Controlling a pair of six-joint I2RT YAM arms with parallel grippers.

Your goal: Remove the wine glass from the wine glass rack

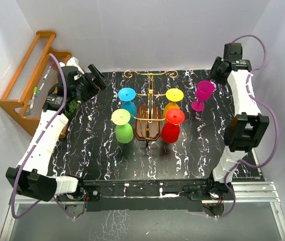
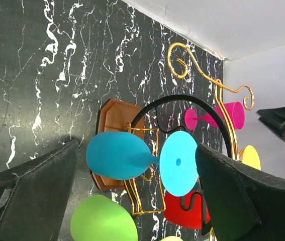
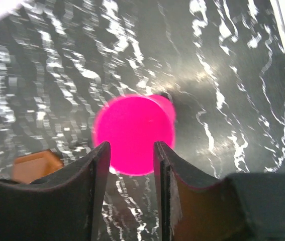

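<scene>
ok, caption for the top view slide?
Magenta wine glass stands upright on black marbled table, beside gold-wire rack holding four others.

Pink wine glass (image 3: 132, 134) blurred, green glass (image 2: 102, 220) cut off by bottom edge

Both arms had white links w/ black joint housings, i.e. the left arm (image 1: 44, 134) and the right arm (image 1: 243, 93). Thin purple cables (image 1: 12, 201) ran along each (slack, in open curves). The fingers (image 2: 31, 196) were matte black wedges, approx. flat on their inner faces.
</scene>
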